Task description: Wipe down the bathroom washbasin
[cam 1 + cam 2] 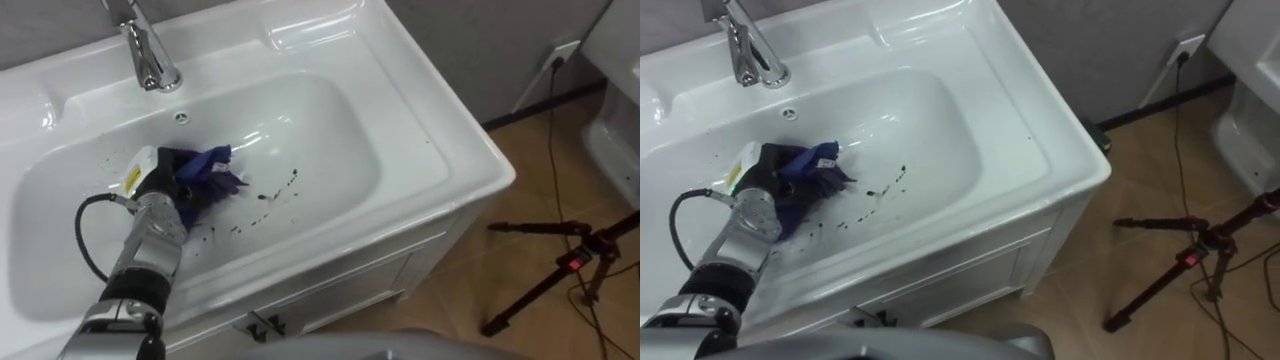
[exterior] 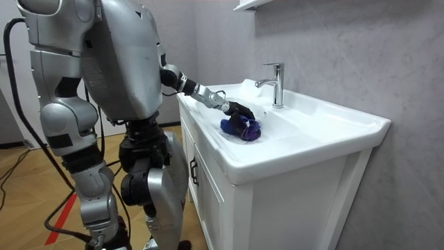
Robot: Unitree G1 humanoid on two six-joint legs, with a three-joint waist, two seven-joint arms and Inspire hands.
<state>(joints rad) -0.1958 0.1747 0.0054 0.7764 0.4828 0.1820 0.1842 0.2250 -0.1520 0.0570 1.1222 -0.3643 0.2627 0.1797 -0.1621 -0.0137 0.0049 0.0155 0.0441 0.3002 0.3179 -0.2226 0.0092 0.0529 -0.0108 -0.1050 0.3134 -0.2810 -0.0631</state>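
Basin: white, robot standing at its front edge.
Cloth: blue, bunched mid-bowl, at 6 o'clock from the tap.
Left hand: fingers curled around the cloth.
Dark specks: at 4 o'clock from the cloth.
Right hand: low at the robot's side, state unclear.

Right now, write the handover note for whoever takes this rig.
Left hand: shut on the cloth, which lies on the basin floor, in front of the faucet.
Right hand: hangs at the robot's side, idle.
Done: cloth is in the basin, next to the dirt.
Left: dark specks lie just right of the cloth; wipe them off.
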